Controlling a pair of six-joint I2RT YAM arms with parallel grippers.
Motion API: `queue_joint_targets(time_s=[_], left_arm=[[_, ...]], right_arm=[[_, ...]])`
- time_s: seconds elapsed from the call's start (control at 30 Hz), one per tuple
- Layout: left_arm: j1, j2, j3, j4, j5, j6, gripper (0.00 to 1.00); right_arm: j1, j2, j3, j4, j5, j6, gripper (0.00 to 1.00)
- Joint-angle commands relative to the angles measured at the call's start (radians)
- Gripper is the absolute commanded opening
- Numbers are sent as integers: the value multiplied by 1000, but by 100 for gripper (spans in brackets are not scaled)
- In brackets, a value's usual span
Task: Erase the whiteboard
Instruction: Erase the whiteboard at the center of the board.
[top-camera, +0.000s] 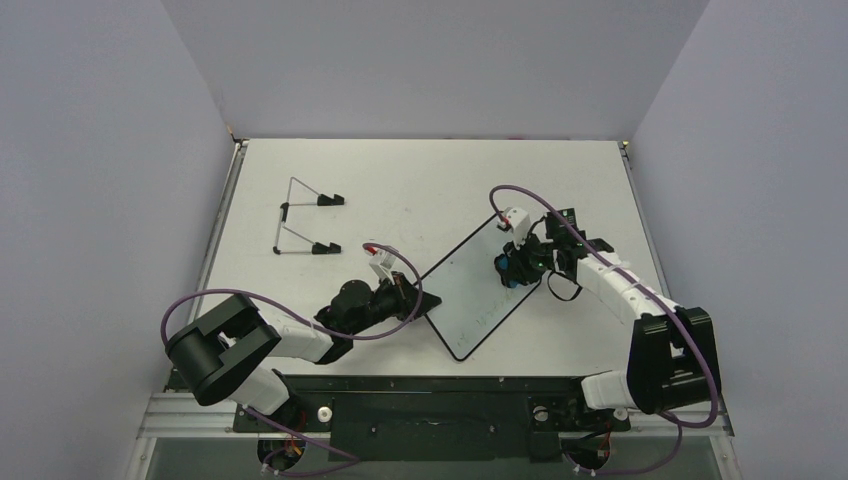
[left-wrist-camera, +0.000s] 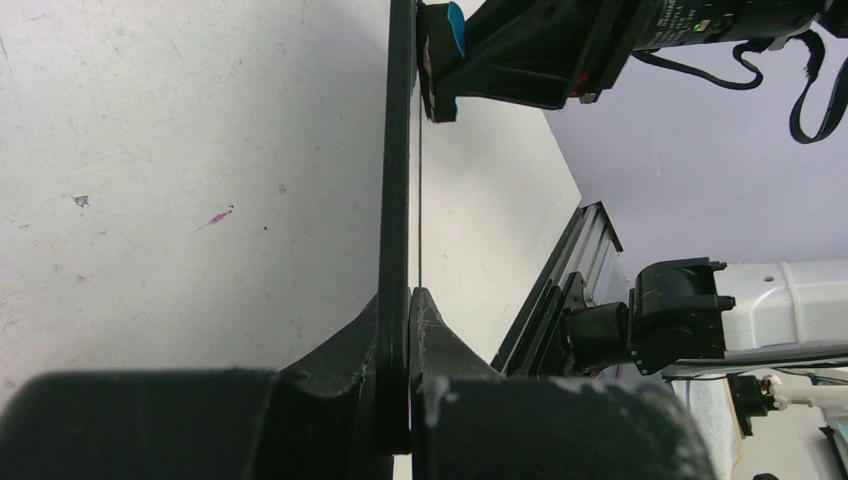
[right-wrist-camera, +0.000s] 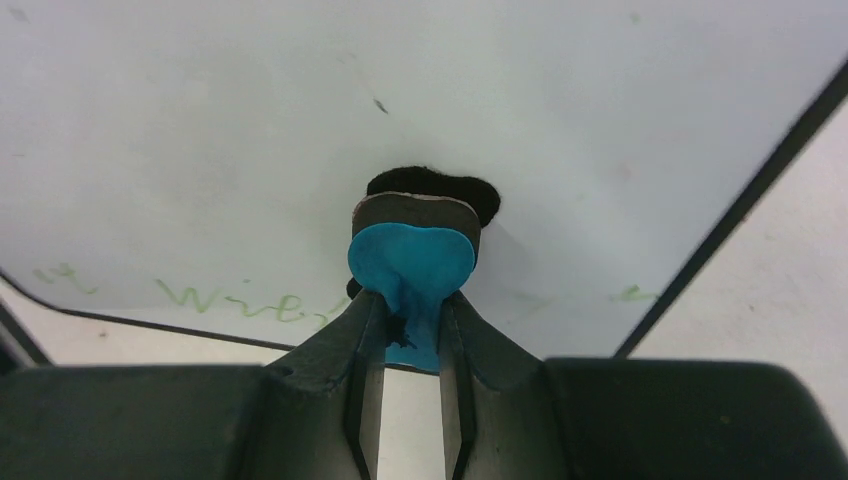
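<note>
1. Grey walls are boxing in the white table (top-camera: 400, 180) on three sides, and I am working over its right half.
2. I am looking at the whiteboard (top-camera: 480, 295), which is sitting diagonally in the overhead view, between my two arms, with one corner pointing toward the near edge.
3. My left pincer (top-camera: 418, 302) is clamping the whiteboard's left rim. From the left wrist, both fingers (left-wrist-camera: 440, 350) are pressing flat against the thin black edge (left-wrist-camera: 398, 150), which is running straight up the view.
4. My right pincer (top-camera: 512, 268) is squeezing the eraser (top-camera: 504, 272) over the board's upper right part.
5. Up close from the right wrist, the jaws are pinching the eraser's blue grip (right-wrist-camera: 412, 262), and its black felt pad is pressing against the glossy white face (right-wrist-camera: 250, 120).
6. Green handwriting (right-wrist-camera: 240, 300) is showing along the board's lower edge, just left of the eraser, and a fainter green smear (right-wrist-camera: 632, 294) is sitting to its right near the black rim.
7. Over on the far left of the table, a thin wire stand (top-camera: 300, 225) with black feet is lying well apart from the board.
</note>
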Motion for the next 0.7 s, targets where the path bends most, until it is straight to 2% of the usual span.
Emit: queue_joint_targets(time_s=[0.0, 0.13, 0.3, 0.37, 0.5, 0.67], left_arm=[[-6, -34, 14, 122, 49, 35, 0], [-6, -28, 25, 120, 54, 35, 0], [-8, -19, 33, 121, 62, 32, 0], [-8, -22, 31, 121, 62, 32, 0], [-8, -28, 30, 116, 60, 35, 0], [-7, -26, 31, 113, 63, 36, 0]], right_arm=[[-56, -74, 5, 29, -209, 31, 0], [-121, -118, -57, 175, -27, 120, 0], [-121, -20, -45, 175, 167, 95, 0], [-121, 17, -31, 143, 189, 82, 0], [-78, 24, -33, 97, 112, 41, 0], [32, -25, -29, -12, -157, -80, 0]])
